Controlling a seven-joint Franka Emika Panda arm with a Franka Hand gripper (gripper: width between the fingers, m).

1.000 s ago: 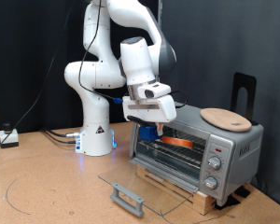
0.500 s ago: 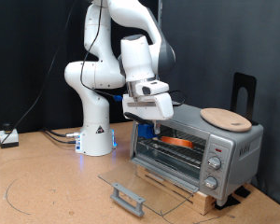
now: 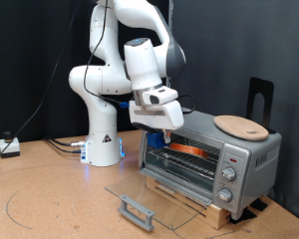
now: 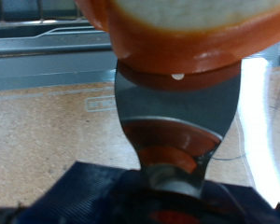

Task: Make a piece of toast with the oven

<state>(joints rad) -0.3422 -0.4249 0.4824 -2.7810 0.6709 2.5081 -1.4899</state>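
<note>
Silver oven (image 3: 211, 151), orange-crusted toast (image 3: 190, 151)

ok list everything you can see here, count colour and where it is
oven: one, silver, on a wooden base at the exterior view's right, glass door folded down open
piece of toast: one, orange-tan, inside the oven on the rack; at the top of the wrist view
round board: one, light wood, on top of the oven
black stand: one, behind the oven
small box with cables: one, white, at the exterior view's left edge
table: one, brown cork-like
arm: one, white, behind the oven's left
end effector: one, at the oven's open mouth, above the rack
</note>
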